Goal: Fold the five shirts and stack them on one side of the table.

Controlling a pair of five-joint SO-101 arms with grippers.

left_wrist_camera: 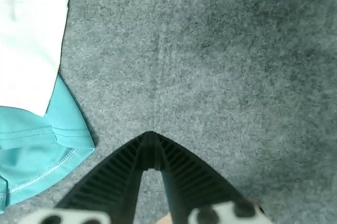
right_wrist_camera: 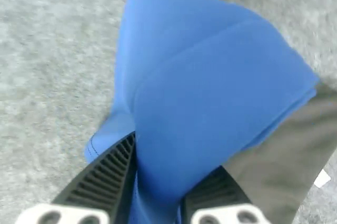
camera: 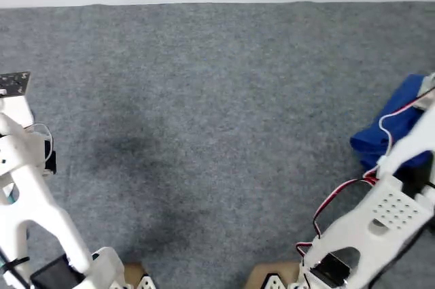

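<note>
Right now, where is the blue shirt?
The blue shirt is at the right edge of the grey table in the high view, bunched up and gripped by the right end effector.

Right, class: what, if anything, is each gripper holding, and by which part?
The right gripper clamps the blue shirt by a bunched fold of cloth; the left gripper is shut, holding nothing.
</note>
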